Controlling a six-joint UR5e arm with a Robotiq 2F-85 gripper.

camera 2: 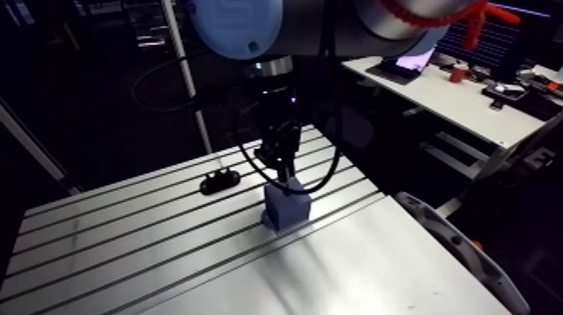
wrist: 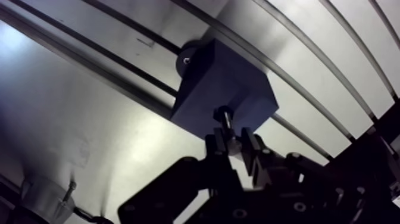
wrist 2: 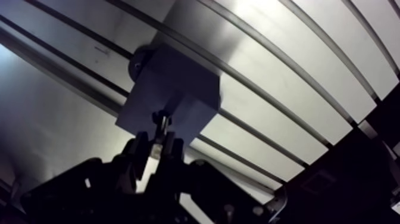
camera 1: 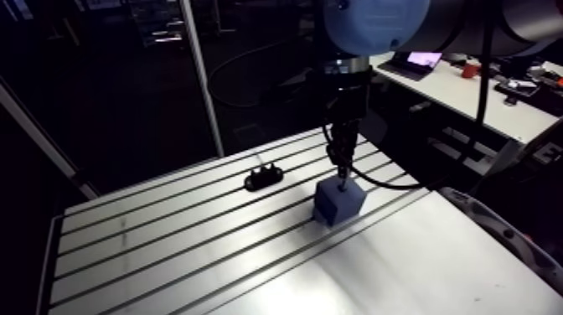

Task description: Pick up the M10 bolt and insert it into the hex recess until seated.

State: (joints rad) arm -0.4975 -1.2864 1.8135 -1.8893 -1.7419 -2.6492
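A blue block [camera 1: 339, 201] stands on the slotted table [camera 1: 193, 243], seen from above in the wrist view as a dark blue cube [wrist: 223, 83]. My gripper [wrist: 235, 143] hangs straight over it, shut on the M10 bolt [wrist: 225, 116], which points down between the fingers. The bolt's lower end meets the block's top face near the middle. The hex recess itself is hidden under the bolt. In the arm view the gripper [camera 1: 342, 167] comes down onto the block's top.
A small black clamp-like part [camera 1: 263, 177] lies on the table behind and to the left of the block. A grey round fitting [wrist: 44, 196] shows beside the gripper in the wrist view. The table's right edge [camera 1: 494, 226] runs close to the block.
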